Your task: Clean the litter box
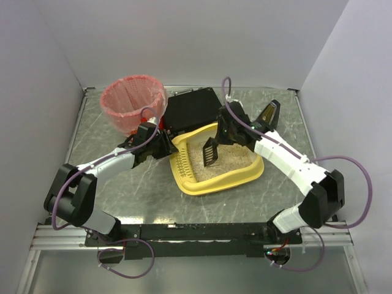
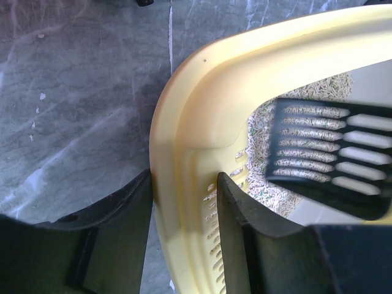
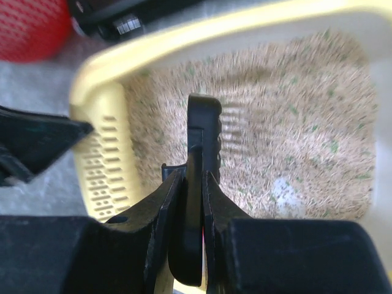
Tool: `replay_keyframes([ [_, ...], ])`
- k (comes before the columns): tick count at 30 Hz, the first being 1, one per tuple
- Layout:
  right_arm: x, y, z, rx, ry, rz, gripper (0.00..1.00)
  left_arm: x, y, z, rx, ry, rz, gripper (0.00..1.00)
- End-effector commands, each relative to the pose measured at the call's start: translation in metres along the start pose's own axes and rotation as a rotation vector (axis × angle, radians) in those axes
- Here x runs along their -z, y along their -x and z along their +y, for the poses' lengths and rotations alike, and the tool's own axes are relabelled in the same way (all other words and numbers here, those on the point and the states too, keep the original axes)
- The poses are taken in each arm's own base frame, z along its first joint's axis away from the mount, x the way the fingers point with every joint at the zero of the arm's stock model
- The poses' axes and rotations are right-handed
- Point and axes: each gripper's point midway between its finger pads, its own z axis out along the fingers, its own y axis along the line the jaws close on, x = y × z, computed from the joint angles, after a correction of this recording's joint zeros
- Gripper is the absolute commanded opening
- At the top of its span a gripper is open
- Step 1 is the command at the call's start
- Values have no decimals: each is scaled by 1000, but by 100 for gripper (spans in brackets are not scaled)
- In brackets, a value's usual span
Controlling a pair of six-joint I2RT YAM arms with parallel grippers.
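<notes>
Right hand (image 3: pixel 195 184) is gripping the slotted scoop (image 3: pixel 205 122), left hand (image 2: pixel 184 190) is clamping the litter box (image 2: pixel 184 110) rim, probably readying a dip into litter (image 3: pixel 275 122).

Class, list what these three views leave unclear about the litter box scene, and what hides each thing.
What the scoop holds: right wrist view, edge-on and blurred.
Far end of the litter box: left wrist view, cut by the frame edge.
Front of the black case: top view, behind the litter box rim.

The litter box (image 2: pixel 184 110) is smooth, faintly glossy yellow plastic; its litter (image 3: pixel 294 92) is coarse and grainy. The scoop (image 2: pixel 343 199) is black, probably matt plastic.
</notes>
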Motion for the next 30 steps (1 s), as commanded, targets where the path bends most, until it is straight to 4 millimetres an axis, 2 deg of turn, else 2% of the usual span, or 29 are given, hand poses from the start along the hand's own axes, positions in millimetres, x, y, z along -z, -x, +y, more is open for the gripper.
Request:
replay_keyframes([
  [1,-11,-4,23,5,130,12,0,4,-41,52,-54,190,117,47],
  [4,-7,13,44,-9,222,-93,0,4,-45,51,-57,189,127,47],
  [7,-5,21,51,-18,253,-130,0,3,-45,50,-61,188,128,48],
  [11,-12,7,68,-23,339,-54,0,1,-44,50,-64,190,128,48],
  [12,-21,2,70,-22,342,-27,0,0,-45,49,-65,188,130,48],
  [16,-28,-6,77,-36,373,16,0,1,-45,51,-65,197,131,48],
  [20,-53,-29,58,-22,252,123,0,0,-43,49,-65,190,127,48],
  [22,-56,-39,43,-23,178,158,0,0,-43,49,-65,196,124,48],
  [25,-55,-39,9,3,17,140,0,2,-43,48,-66,192,121,48],
  [29,-26,-14,-25,52,-162,45,0,2,-44,49,-64,194,124,48],
  [30,-19,0,-37,66,-228,-5,0,2,-43,49,-64,192,121,48],
])
